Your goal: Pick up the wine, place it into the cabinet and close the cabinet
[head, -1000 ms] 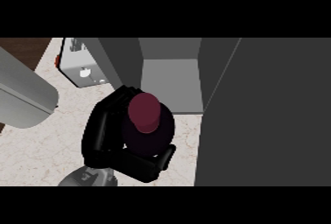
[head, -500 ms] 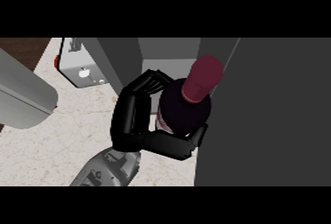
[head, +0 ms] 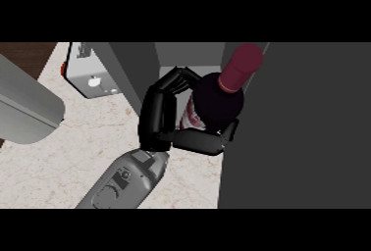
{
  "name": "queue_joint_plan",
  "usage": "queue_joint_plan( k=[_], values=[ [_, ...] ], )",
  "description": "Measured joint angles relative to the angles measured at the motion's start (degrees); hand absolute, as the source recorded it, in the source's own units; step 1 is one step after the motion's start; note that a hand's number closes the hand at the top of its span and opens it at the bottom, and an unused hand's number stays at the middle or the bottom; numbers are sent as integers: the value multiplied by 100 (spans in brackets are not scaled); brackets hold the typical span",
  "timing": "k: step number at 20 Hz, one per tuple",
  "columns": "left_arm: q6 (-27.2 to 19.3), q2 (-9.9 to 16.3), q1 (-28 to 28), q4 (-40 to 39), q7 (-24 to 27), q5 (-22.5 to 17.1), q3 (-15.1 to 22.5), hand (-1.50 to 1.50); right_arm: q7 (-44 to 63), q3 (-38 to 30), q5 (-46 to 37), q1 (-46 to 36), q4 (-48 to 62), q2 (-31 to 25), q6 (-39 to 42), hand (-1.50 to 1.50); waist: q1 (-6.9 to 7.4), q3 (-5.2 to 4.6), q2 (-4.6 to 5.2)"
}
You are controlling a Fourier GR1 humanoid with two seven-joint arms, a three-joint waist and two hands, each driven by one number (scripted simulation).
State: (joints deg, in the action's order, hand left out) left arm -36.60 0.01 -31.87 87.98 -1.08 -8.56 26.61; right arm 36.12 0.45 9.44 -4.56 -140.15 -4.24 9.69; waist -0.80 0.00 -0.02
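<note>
Placing step: the left hand (head: 190,141), fingers curled round the wine bottle (head: 217,100), holds it at the open cabinet (head: 138,63) mouth; next, set it inside and release.

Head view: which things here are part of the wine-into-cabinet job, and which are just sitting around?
Job:
wine bottle
left hand, curled round it
cabinet
cabinet door, open

Lying about:
white appliance on the counter
grey rounded object, left
</note>
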Motion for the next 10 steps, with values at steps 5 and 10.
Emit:
queue_joint_plan(
  k=[5,10],
  values=[
    [-295,0,14,-222,333,-391,191,150,109,1,-6,-180,40,-40,-48,-150,0,0,-1],
    [-399,0,-2,-565,850,-825,162,150,195,3,-5,-284,51,-11,-145,-150,-5,-1,1]
  ],
)
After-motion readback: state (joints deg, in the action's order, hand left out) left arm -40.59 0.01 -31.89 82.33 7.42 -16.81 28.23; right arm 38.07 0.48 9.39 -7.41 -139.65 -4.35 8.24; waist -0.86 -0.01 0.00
